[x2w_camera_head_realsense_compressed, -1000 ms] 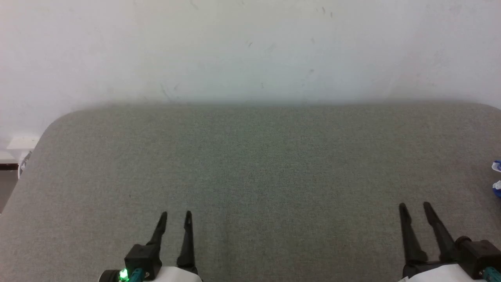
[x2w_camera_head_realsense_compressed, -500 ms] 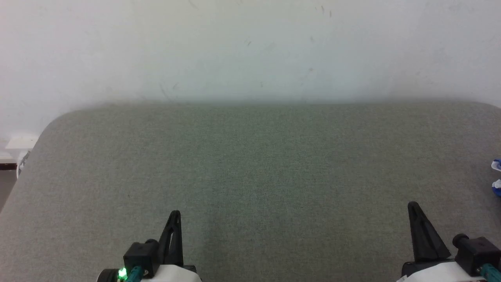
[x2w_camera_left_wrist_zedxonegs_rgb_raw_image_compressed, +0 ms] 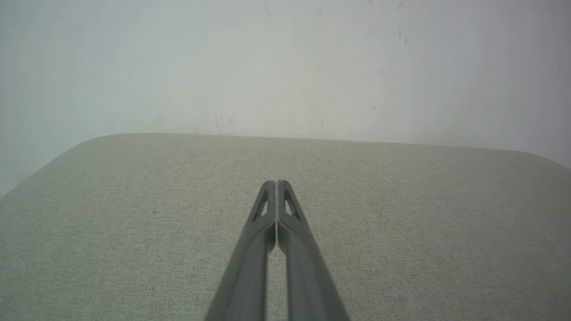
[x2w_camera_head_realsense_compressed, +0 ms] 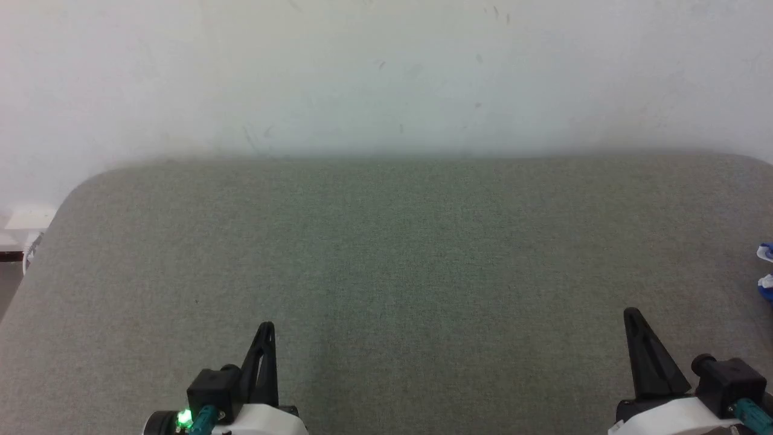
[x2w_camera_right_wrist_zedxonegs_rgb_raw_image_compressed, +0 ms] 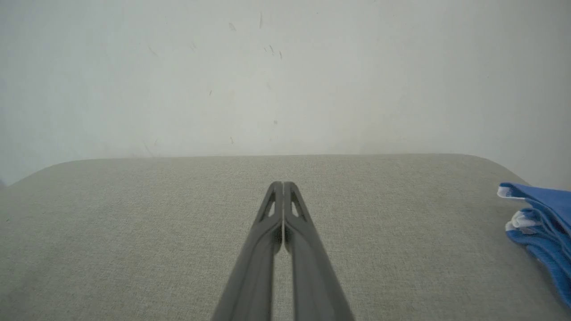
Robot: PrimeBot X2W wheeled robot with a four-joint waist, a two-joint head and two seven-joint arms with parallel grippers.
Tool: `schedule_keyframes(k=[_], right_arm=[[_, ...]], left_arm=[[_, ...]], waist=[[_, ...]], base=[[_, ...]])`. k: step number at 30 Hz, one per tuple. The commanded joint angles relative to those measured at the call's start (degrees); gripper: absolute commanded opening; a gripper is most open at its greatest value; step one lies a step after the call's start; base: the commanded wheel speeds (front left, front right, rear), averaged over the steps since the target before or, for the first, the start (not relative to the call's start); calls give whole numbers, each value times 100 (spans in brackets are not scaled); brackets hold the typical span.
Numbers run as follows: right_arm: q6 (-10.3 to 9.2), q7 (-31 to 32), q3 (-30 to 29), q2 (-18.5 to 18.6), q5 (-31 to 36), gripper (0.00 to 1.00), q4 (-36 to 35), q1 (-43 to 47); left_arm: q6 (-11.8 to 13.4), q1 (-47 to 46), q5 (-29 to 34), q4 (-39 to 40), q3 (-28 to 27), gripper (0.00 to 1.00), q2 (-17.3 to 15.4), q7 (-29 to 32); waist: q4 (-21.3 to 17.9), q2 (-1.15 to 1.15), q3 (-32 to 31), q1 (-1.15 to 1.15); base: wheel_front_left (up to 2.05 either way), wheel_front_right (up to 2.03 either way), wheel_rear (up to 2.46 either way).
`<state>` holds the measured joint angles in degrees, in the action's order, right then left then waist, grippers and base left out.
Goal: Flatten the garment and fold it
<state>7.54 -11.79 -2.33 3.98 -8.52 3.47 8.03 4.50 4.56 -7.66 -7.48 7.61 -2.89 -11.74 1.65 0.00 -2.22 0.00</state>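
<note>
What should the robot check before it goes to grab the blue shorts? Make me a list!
1. Left gripper empty: ok, shut on nothing.
2. Right gripper empty: ok, shut on nothing.
3. Jaws open for grabbing: not ok, both shut.
4. Blue shorts found: ok, on the grey surface, far right.
5. Shorts flat: not ok, bunched up.
6. Whole shorts in sight: cannot tell, cut off at the picture's edge.

At the right edge of the table (x2w_camera_head_realsense_compressed: 386,254), the shorts (x2w_camera_right_wrist_zedxonegs_rgb_raw_image_compressed: 546,203), right of the right gripper (x2w_camera_head_realsense_compressed: 631,313) and apart from it. Over the near left, the left gripper (x2w_camera_head_realsense_compressed: 266,327). Behind the table, a wall (x2w_camera_head_realsense_compressed: 386,72).
</note>
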Motion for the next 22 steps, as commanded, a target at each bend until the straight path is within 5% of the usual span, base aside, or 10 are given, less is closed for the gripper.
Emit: schedule_keyframes(k=[1,22], right_arm=[[-1,32,11,-20,64,0,-36,-107],[-2,277,59,-39,233,0,-103,-256]], left_arm=[[-51,-92,60,48,-44,0,0,27],[-136,-170,211,197,-197,0,1,272]], waist=[[-2,0,3,0],[-37,0,50,0]], base=[[0,0,0],[0,0,0]])
